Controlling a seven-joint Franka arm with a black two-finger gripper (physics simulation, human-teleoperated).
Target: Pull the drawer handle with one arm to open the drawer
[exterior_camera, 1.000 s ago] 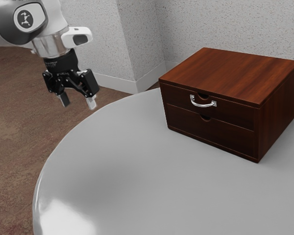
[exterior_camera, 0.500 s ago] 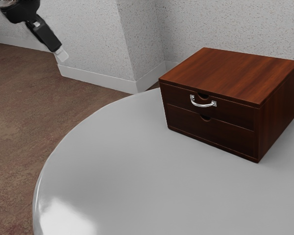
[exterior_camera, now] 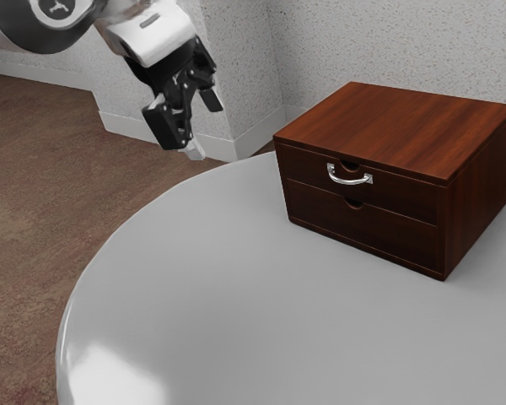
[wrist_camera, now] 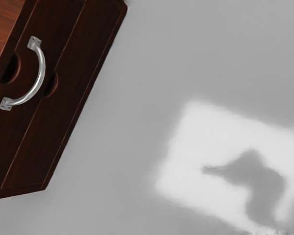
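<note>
Ext. view: gripper [exterior_camera: 200, 126] hangs in the air near the far-left edge of the table [exterior_camera: 236, 295], fingers spread wide, gripping nothing. Cabinet [exterior_camera: 396, 126] sits at the ext. view's right, well apart from the gripper, w/ open tabletop between them (lots of room). Wrist view gives the cabinet front side-on, plus a bright patch [wrist_camera: 206, 161] on the table w/ the hand's shadow [wrist_camera: 250, 181]. Count: 1 cabinet, 2 drawers, both shut, 1 silver handle [wrist_camera: 29, 73] on the upper drawer [exterior_camera: 388, 190].
</note>
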